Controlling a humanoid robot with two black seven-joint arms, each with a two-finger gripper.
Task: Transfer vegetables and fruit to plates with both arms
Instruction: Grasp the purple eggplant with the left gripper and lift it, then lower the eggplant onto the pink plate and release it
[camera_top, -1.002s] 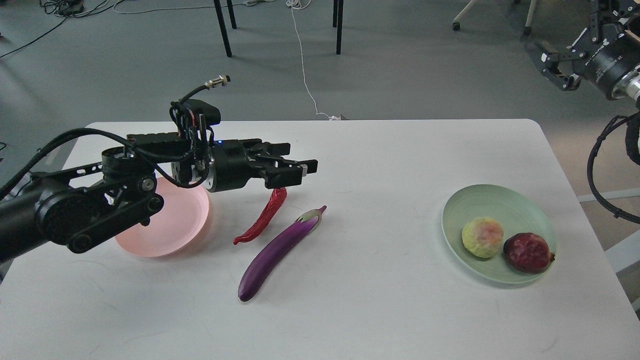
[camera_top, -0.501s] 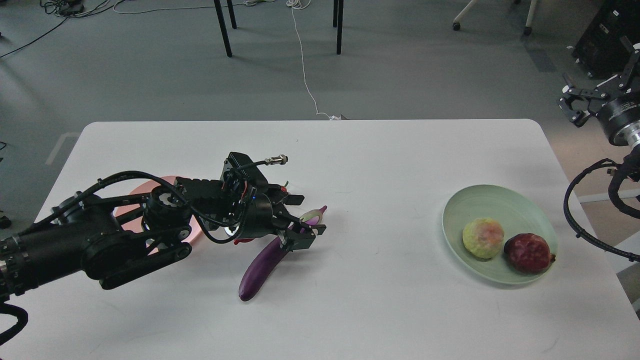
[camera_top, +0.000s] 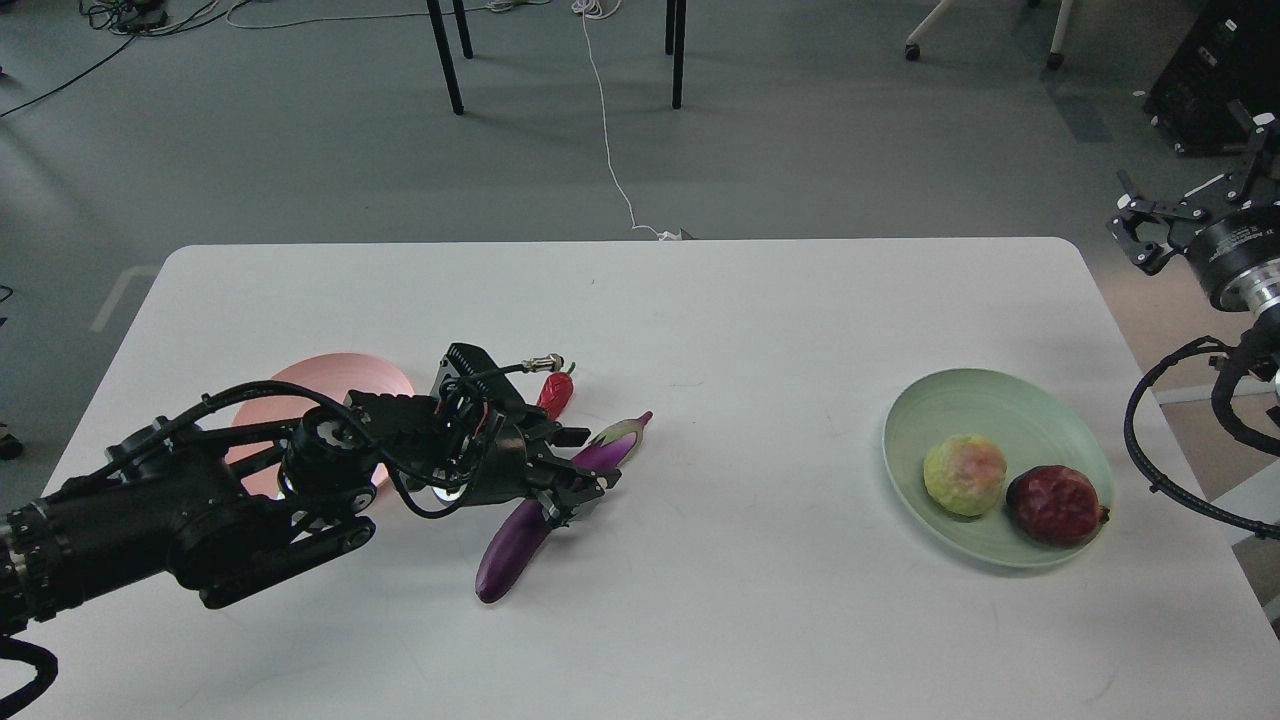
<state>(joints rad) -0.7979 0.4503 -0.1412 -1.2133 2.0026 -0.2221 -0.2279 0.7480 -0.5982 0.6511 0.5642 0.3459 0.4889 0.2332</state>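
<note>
The purple eggplant (camera_top: 508, 545) lies slantwise on the white table, cap toward the upper right. My left gripper (camera_top: 575, 465) is down at its middle, jaws open with one finger on either side of it. The red chili pepper (camera_top: 556, 390) lies just behind, mostly hidden by the gripper. The pink plate (camera_top: 335, 375) sits left of it, partly covered by my left arm. The mint green plate (camera_top: 1000, 400) at the right holds the yellow-green fruit (camera_top: 964, 474) and the pomegranate (camera_top: 1055, 505). My right gripper (camera_top: 1135, 235) hangs open and empty beyond the table's right edge.
The white table (camera_top: 760, 330) has rounded corners, its right edge close to the green plate. Black chair legs (camera_top: 447, 60) and a white cable (camera_top: 605, 120) are on the grey floor behind it.
My left gripper dropped from above the chili down onto the eggplant, and its fingers have come closer together around it. My right arm drew back to the right. The vegetables and fruit have not moved.
</note>
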